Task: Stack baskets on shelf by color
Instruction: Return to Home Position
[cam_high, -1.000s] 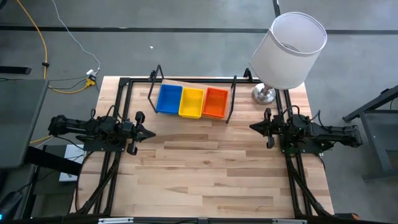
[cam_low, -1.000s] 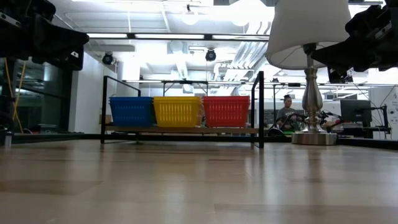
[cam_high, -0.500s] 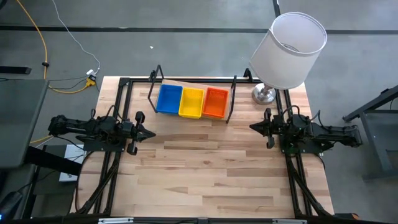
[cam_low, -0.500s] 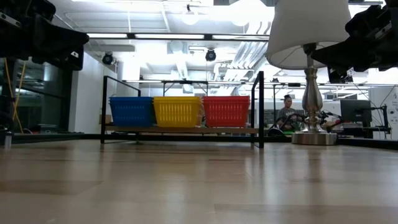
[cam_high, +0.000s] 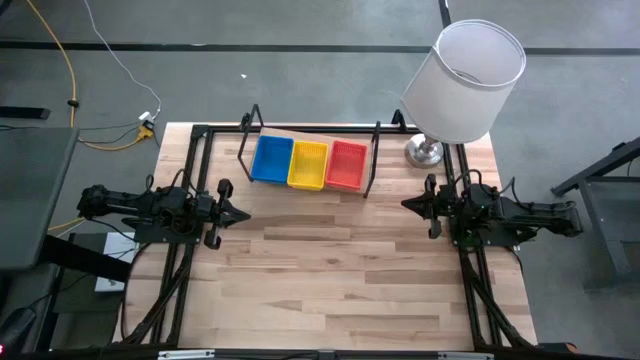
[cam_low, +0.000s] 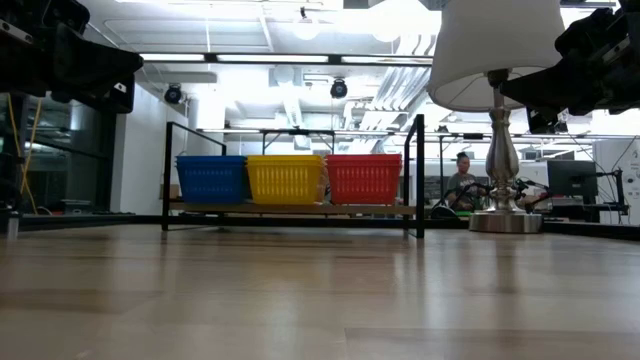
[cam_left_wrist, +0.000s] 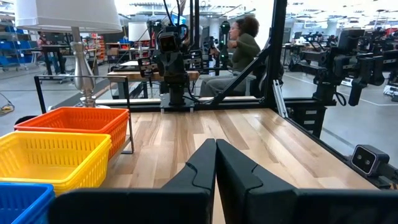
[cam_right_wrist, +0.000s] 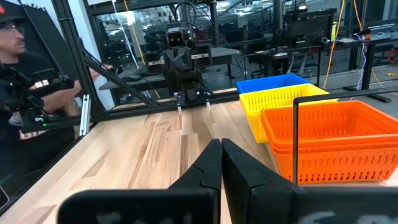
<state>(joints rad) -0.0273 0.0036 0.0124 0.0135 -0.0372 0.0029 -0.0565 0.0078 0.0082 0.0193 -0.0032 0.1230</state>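
a: how do things lie, left to right?
b: left gripper (cam_high: 246, 214) by the table's (cam_high: 340, 290) left edge, fingers (cam_left_wrist: 202, 168) pressed together, empty. shelf (cam_high: 243, 143) runs long along the far edge: blue stack (cam_high: 271, 158), yellow stack (cam_high: 308, 163), orange-red stack (cam_high: 346, 165).
a: and the right gripper (cam_high: 404, 204)?
b: right edge, clenched on nothing, about equally near.

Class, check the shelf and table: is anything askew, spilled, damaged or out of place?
Nothing stands out. The blue baskets, yellow baskets and orange baskets sit level, side by side on the shelf. The lamp stands upright beside it. The left gripper and right gripper are shut at the sides of the table.
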